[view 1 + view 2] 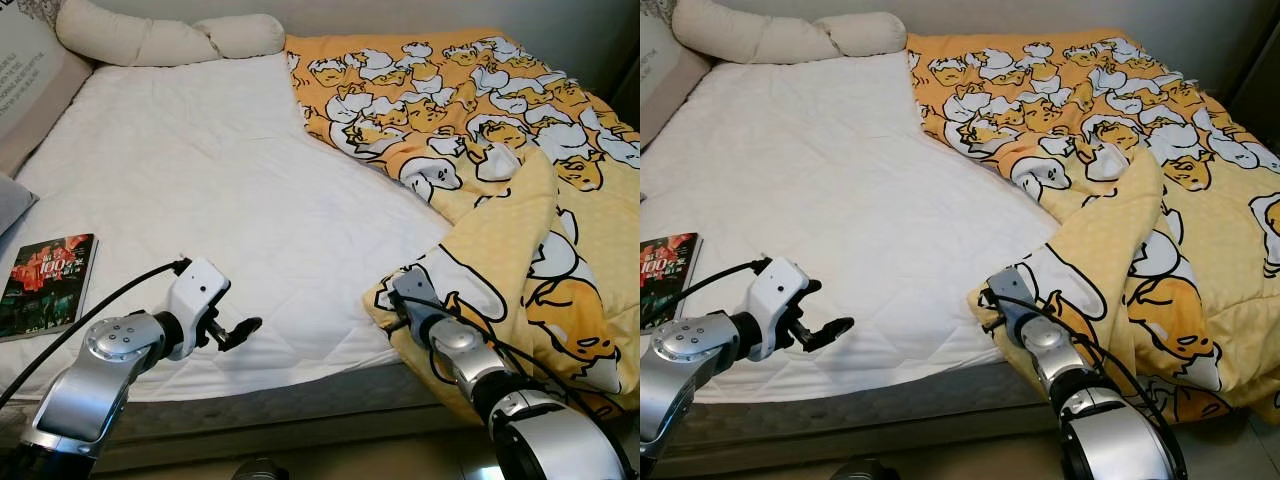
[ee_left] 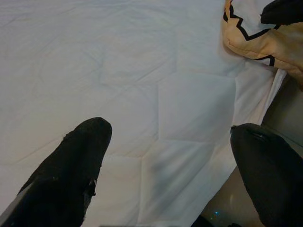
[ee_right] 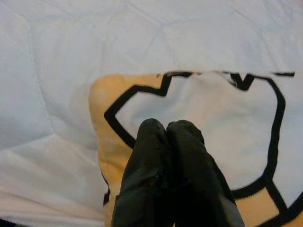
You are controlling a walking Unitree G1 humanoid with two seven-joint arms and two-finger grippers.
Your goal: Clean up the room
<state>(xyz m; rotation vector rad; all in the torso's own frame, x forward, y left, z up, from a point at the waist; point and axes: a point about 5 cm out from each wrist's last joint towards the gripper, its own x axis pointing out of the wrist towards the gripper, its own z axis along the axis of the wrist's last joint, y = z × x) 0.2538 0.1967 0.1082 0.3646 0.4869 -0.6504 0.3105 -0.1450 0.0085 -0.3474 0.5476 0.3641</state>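
Note:
A yellow blanket (image 1: 480,110) with cartoon prints covers the right half of the bed, and one flap is folded back to show its plain underside. Its front corner (image 3: 142,94) lies near the mattress's front edge. My right gripper (image 1: 402,292) is just over that corner, fingers (image 3: 165,142) pressed together and shut on nothing. My left gripper (image 1: 243,330) hovers open over the bare white sheet (image 1: 200,170) near the front edge, a short way left of the corner, its fingers (image 2: 80,151) wide apart and holding nothing.
A dark book (image 1: 48,285) lies on the sheet at the front left. A long white bolster (image 1: 170,38) lies across the head of the bed, with a grey cushion (image 1: 25,90) at the far left. The floor (image 2: 236,198) shows below the mattress edge.

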